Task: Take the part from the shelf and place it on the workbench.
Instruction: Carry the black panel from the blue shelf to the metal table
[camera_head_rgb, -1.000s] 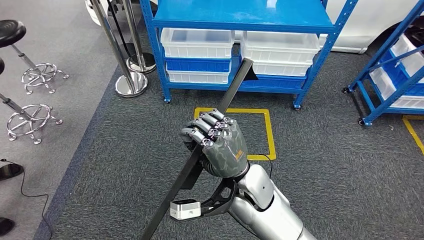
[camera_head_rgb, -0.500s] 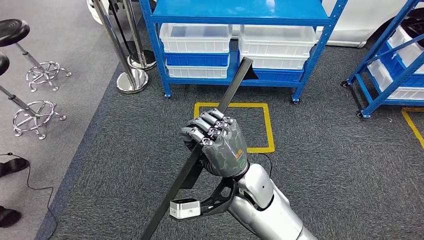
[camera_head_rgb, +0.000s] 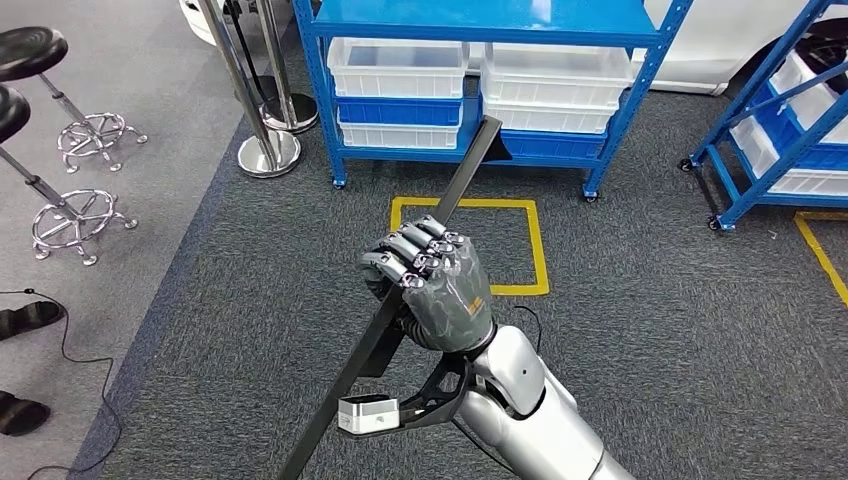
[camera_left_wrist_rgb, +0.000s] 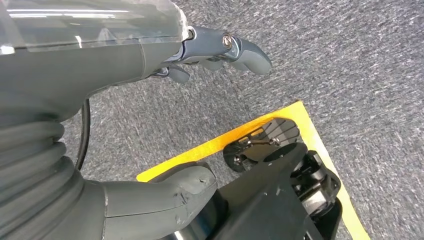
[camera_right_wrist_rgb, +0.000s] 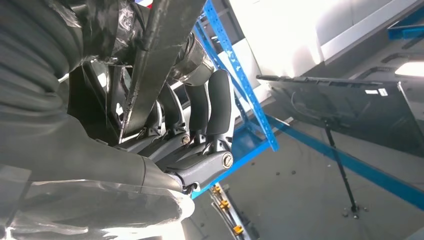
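Observation:
The part is a long, thin black bar (camera_head_rgb: 462, 180) running slantwise from the bottom of the head view up toward the blue shelf (camera_head_rgb: 480, 25). My right hand (camera_head_rgb: 432, 285) grips it around the middle, fingers wrapped over it, held above the grey carpet. The right wrist view shows the bar (camera_right_wrist_rgb: 160, 55) close up, crossing the palm, with the fingers (camera_right_wrist_rgb: 217, 107) curled round it. My left hand (camera_left_wrist_rgb: 150, 65) hangs over the carpet with its fingers apart, holding nothing.
White and blue bins (camera_head_rgb: 400, 70) fill the shelf's lower level. A yellow taped square (camera_head_rgb: 540, 250) marks the floor before it. Chrome posts (camera_head_rgb: 268, 155) and stools (camera_head_rgb: 70, 130) stand at the left, a second blue rack (camera_head_rgb: 780, 130) at the right, a person's shoes (camera_head_rgb: 25, 320) at the far left.
The whole picture has shifted a little, so the camera moved. My right hand keeps the same grip on the bar.

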